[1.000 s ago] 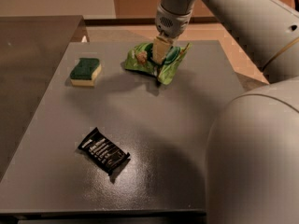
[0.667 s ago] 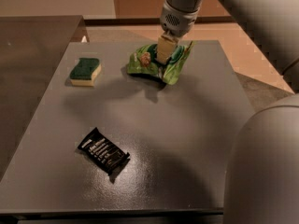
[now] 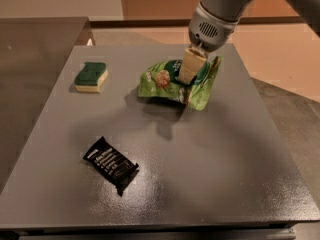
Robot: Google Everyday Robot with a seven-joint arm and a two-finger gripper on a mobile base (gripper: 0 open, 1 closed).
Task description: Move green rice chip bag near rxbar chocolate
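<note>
The green rice chip bag (image 3: 165, 82) is a crinkly light-green pouch held at the back middle of the grey table (image 3: 225, 174). My gripper (image 3: 190, 72) comes down from the upper right and is shut on the bag's top edge; one tan finger (image 3: 188, 66) shows in front of the bag. The bag hangs slightly above the table, with its shadow under it. The rxbar chocolate (image 3: 110, 164), a small black wrapper with white lettering, lies flat at the front left, well apart from the bag.
A yellow sponge with a green top (image 3: 91, 76) lies at the back left of the table. A darker counter (image 3: 30, 59) adjoins the table's left side. The table's front edge runs along the bottom of the view.
The bag has risen off the table in my gripper and shifted slightly toward the front. The rxbar and the sponge have not moved.
</note>
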